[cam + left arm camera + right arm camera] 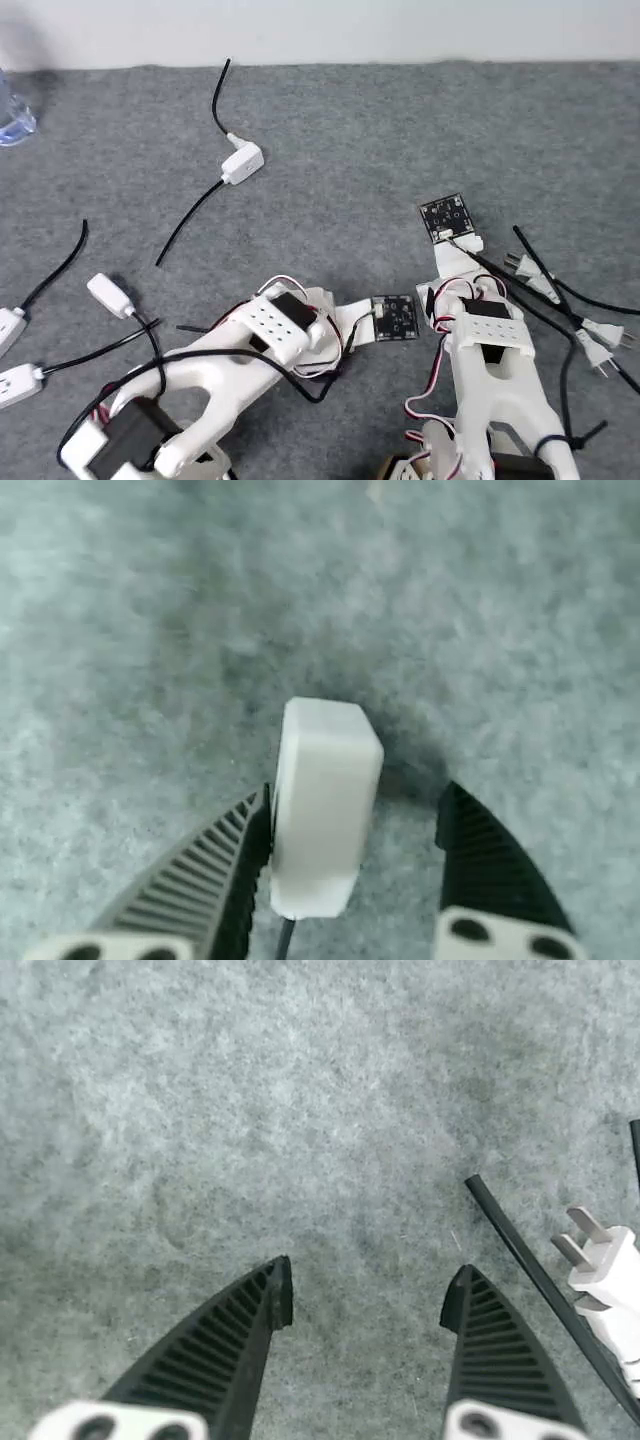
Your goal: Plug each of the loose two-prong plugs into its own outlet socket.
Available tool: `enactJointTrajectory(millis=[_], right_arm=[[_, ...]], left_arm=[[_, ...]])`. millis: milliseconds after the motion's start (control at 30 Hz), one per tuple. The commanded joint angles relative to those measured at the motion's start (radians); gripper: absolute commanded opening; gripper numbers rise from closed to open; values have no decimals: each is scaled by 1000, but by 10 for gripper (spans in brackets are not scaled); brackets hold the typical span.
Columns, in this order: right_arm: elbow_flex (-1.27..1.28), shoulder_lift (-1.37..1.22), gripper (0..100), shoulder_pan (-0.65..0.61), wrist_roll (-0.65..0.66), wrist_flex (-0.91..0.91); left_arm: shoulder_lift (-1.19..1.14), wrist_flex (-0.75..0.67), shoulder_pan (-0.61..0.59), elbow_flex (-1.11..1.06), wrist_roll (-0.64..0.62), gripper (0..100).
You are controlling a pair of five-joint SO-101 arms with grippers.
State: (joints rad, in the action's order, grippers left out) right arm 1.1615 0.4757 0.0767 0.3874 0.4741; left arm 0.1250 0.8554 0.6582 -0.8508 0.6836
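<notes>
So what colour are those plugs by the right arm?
White, all of them; one plug shows best in the right wrist view.

High view's edge slices through a white socket (pixel 8 328) and a second socket (pixel 18 383). Right wrist view: plug (pixel 608 1265) runs off the edge. Left wrist view: white block (pixel 322 800) blurred, face unreadable.

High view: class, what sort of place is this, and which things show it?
Probably a robotics test bench: two white arms with bare wiring, a grey felt-like mat, and loose plugs and outlet sockets laid out for practice.
</notes>
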Motion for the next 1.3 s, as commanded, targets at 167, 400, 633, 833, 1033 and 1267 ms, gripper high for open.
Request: enactJointTrajectory(millis=[167, 400, 633, 833, 1033, 1267], right_arm=[[-12, 21, 231, 4, 8, -21], [-12, 21, 231, 2, 8, -21], [-12, 21, 231, 1, 8, -21], [-12, 21, 231, 1, 8, -21], [-11, 21, 231, -12, 8, -21], [-8, 21, 231, -25, 9, -16]], left_arm=[[-6, 17, -2, 101, 28, 257], [-14, 23, -46, 188, 32, 257], [-14, 18, -164, 229, 89, 256], [-3, 44, -186, 231, 104, 239], [161, 351, -135, 312, -52, 240], [506, 344, -250, 101, -288, 239]])
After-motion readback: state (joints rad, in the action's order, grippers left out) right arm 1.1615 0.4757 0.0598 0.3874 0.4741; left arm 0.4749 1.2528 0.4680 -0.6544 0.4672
